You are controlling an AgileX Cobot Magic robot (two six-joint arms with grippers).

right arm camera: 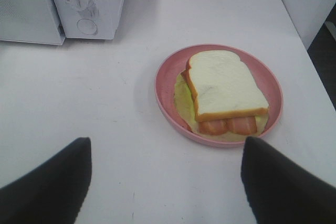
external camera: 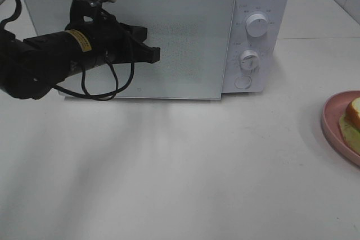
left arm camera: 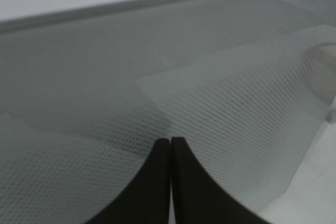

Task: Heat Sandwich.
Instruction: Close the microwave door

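The sandwich (right arm camera: 226, 85) of white bread lies on a round pink plate (right arm camera: 165, 85) on the table; the exterior view shows only its edge (external camera: 354, 111) at the far right. My right gripper (right arm camera: 165, 142) hangs open just short of the plate, with nothing between its fingers; the exterior view does not show it. The white microwave (external camera: 169, 37) stands at the back. Its glass door (external camera: 191, 49) looks closed or nearly so. My left gripper (external camera: 156, 54) is shut and empty, its tips (left arm camera: 170, 142) close in front of the door's left half.
Two dials (external camera: 257, 25) (external camera: 249, 59) and a round button (external camera: 243, 82) sit on the microwave's right panel. The plate (external camera: 332, 122) lies near the table's right edge. A white wall rises behind the microwave.
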